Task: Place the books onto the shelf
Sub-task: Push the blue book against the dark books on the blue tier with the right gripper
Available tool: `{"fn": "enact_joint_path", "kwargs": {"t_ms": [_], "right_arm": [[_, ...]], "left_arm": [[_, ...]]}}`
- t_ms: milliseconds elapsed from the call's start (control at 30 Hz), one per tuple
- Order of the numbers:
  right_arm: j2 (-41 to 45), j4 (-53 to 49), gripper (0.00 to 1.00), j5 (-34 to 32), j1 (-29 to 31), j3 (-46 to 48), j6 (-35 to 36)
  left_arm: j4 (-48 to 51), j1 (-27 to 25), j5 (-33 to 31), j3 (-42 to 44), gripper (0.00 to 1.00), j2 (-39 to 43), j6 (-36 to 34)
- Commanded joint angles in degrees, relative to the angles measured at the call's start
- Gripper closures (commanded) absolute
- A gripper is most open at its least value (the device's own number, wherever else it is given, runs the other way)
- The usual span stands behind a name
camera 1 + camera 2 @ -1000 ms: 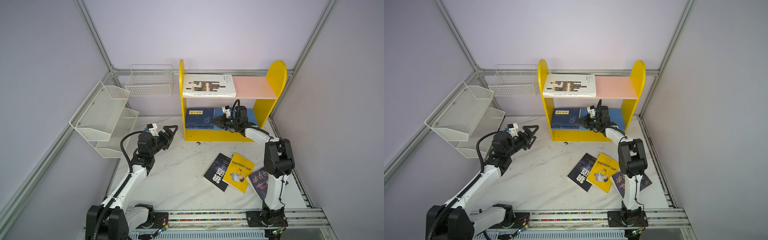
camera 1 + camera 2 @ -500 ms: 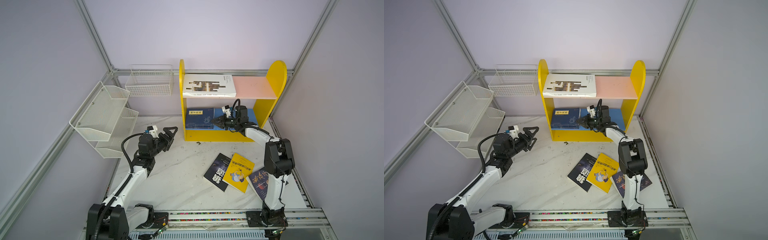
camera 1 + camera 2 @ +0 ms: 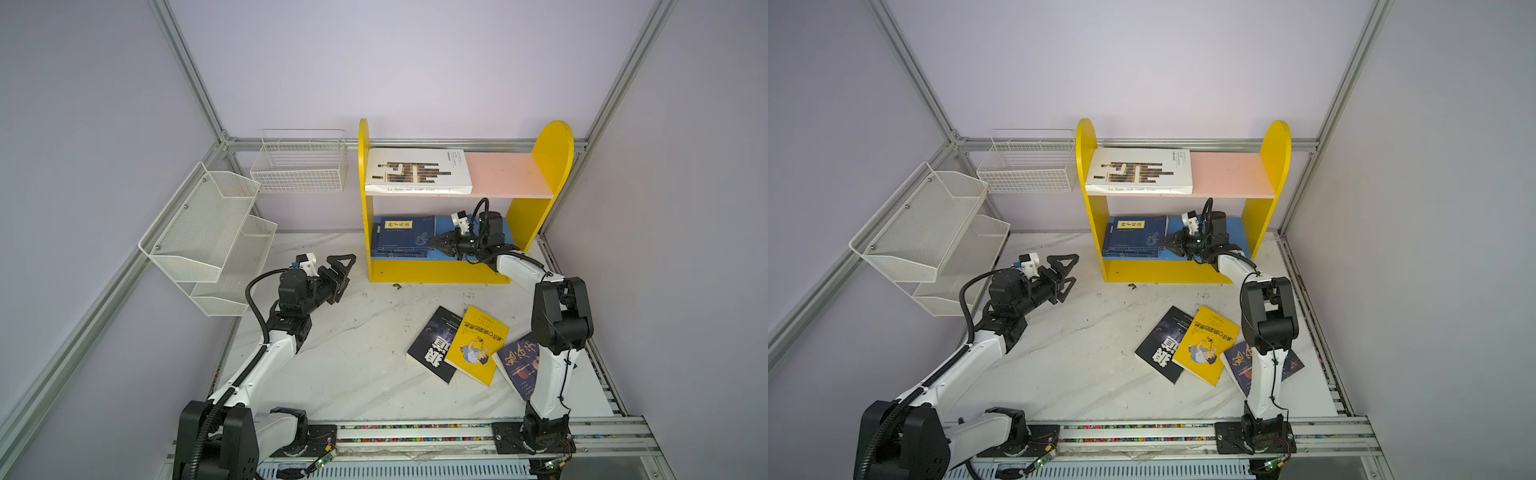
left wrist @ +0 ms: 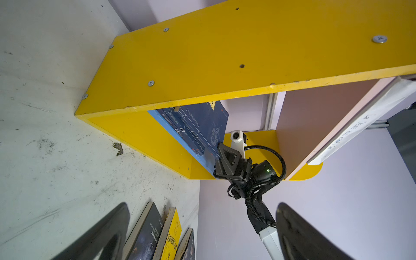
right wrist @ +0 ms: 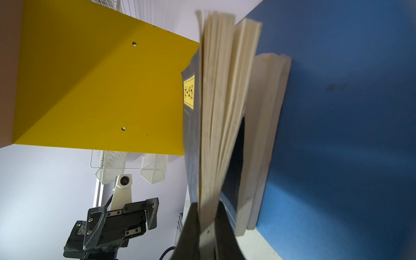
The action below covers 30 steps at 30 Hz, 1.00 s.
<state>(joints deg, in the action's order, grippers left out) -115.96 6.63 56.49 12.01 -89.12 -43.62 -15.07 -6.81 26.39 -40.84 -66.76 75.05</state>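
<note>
Right wrist: right gripper [image 5: 206,206] seemingly pinches navy book [image 5: 191,126] | in shelf [image 5: 101,90] | left gripper [image 5: 122,219] spread

Bright, even light, soft shadows; navy books [image 5: 216,112] blur close-up.

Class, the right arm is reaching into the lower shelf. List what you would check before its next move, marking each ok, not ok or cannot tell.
1. Right gripper shut on the top navy book: ok.
2. That book's pages closed flat: not ok, they fan open.
3. Left gripper open, apart from the shelf: ok.
4. Free space on the pink upper board: ok.
5. All books shelved: not ok; black book, yellow book, dark-blue book lie on the table.
</note>
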Motion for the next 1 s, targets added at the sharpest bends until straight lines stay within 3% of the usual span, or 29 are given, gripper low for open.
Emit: {"fn": "enact_joint_path", "kwargs": {"t_ms": [0, 533, 967], "right_arm": [[0.0, 0.2, 0.97, 0.2, 0.5, -0.5, 0.8], [-2.7, -2.8, 0.97, -2.8, 3.5, -3.4, 1.8], [0.1, 1.9, 0.97, -4.2, 3.4, -0.7, -1.7]], "left_arm": [[-3.2, 0.4, 1.2, 2.4, 0.0, 0.2, 0.8], [-4.0, 0.4, 0.9, 3.5, 0.0, -0.1, 1.5], [-5.7, 0.4, 0.9, 4.9, 0.0, -0.5, 2.3]]}}
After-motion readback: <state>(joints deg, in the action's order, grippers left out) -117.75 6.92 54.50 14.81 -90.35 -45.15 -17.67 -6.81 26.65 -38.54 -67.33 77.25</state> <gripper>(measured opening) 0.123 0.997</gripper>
